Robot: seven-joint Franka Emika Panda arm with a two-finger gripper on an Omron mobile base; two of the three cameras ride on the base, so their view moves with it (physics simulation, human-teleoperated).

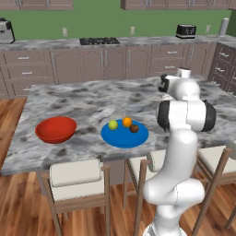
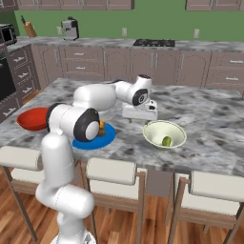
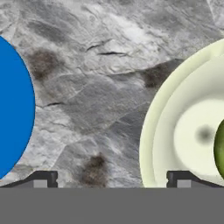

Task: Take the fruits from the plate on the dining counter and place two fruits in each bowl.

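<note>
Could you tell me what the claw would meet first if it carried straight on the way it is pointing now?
Most likely bare dining counter. The claw points down at the marble strip between the blue plate and the cream bowl; one fingertip lines up near the bowl's rim, so it might clip that.

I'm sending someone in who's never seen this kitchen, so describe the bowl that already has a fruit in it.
On the marbled dining counter, look past the blue plate to the side away from the red bowl. There sits the pale cream-green bowl, holding one green fruit; the red bowl is empty.
</note>
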